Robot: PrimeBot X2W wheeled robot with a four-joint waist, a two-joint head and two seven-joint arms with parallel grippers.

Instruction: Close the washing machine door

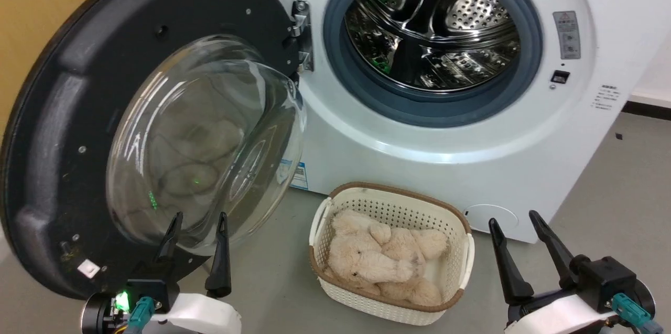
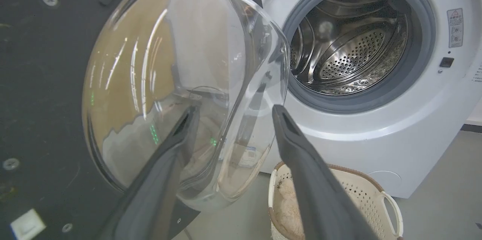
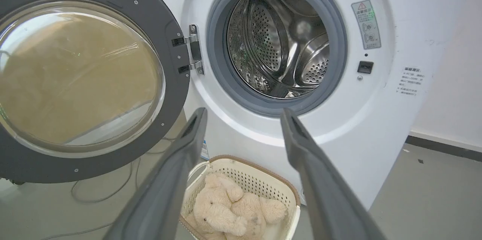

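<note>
Grey floor (image 1: 272, 292); left gripper (image 1: 200, 216), jaws apart, faces the washing machine door (image 1: 68, 87), likely heavy, so push its stiff rim (image 1: 23, 166).

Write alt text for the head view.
A big white front-loading washing machine stands with its large round black door swung wide open at left, steel drum exposed. A white-and-brown plastic basket of beige plush toys sits on the floor before it. The left tool and right tool are open below.

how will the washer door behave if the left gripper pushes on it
The washing machine door looks rigid and probably swings on its hinge rather than flexing. Its glass bowl seems smooth, so the left gripper may slip there.
</note>
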